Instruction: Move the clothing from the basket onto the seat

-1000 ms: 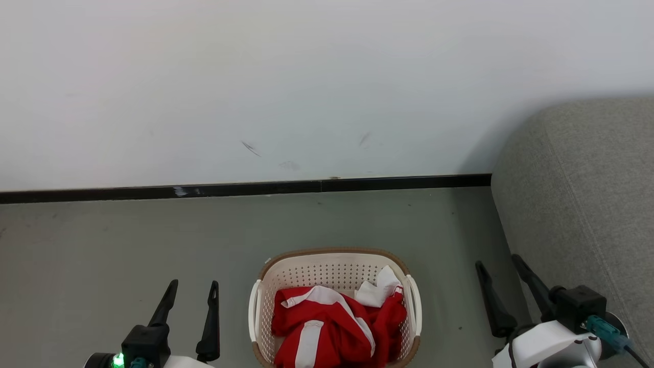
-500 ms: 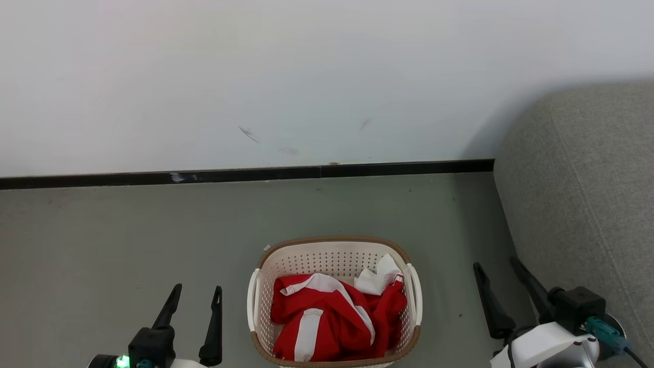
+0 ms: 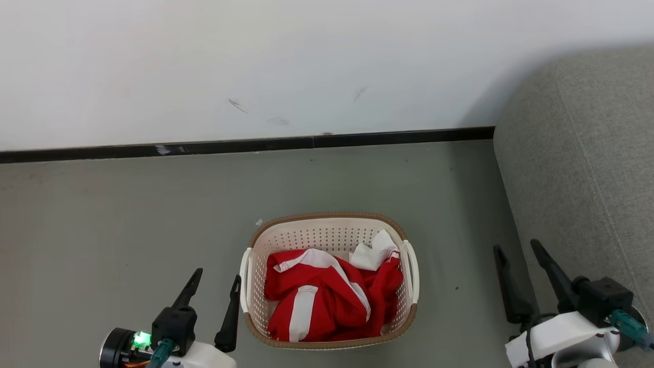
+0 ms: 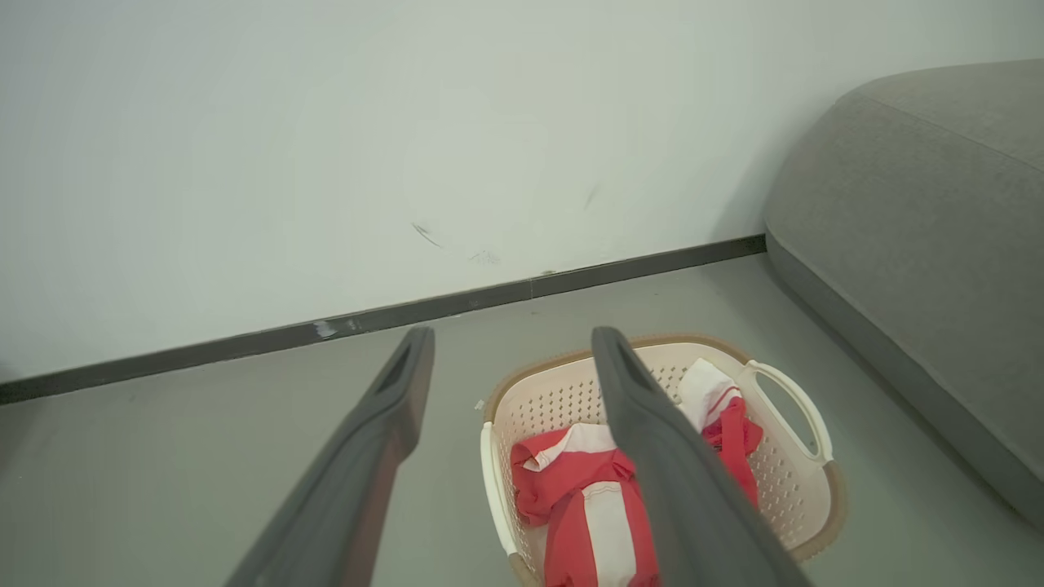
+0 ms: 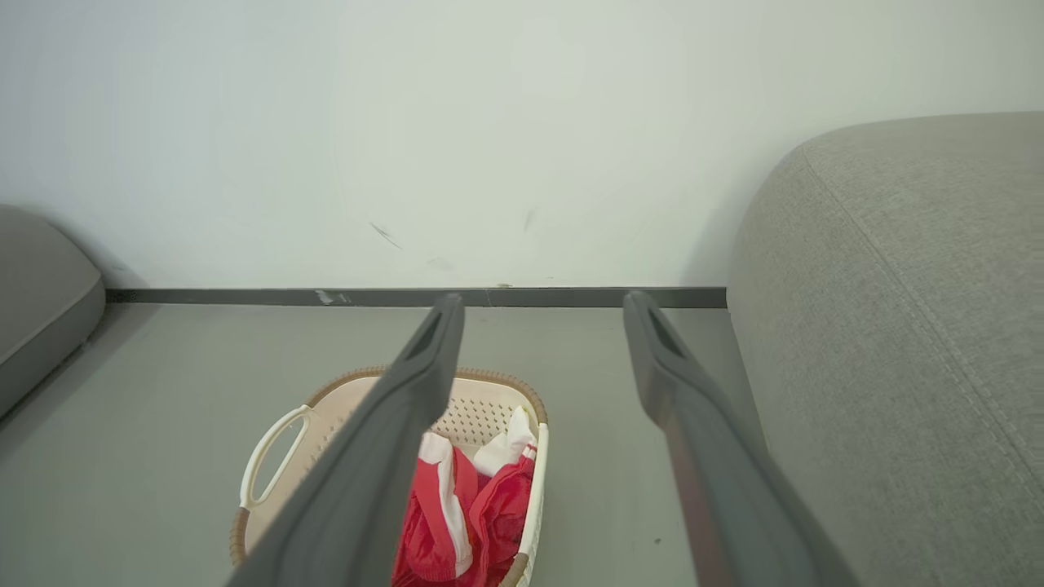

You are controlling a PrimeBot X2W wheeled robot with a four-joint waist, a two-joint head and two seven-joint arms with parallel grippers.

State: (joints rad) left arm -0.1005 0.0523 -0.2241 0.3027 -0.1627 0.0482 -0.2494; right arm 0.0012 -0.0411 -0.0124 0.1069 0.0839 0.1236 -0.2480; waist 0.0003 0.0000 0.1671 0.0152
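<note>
The clothing (image 3: 327,299) lay heaped in the basket (image 3: 327,219), which stood on the floor (image 3: 127,214). The left claw (image 3: 217,276) and the right claw (image 3: 516,246) flanked the basket, both spread wide and empty. The seat (image 3: 582,153) rose just beyond the right claw. Judged step: approach, before any grasp. Next, one claw would need to descend into the heap and close on a fold.

A plain white wall (image 3: 306,51) with a few dark scuff marks (image 3: 236,105) stands at the far side, a black baseboard (image 3: 255,145) with a pale chip (image 3: 162,150) left of its middle runs along its foot, a grey-green floor (image 3: 127,204) spreads nearer, and a rounded grey padded shape (image 5: 41,302) lies at the right.
</note>
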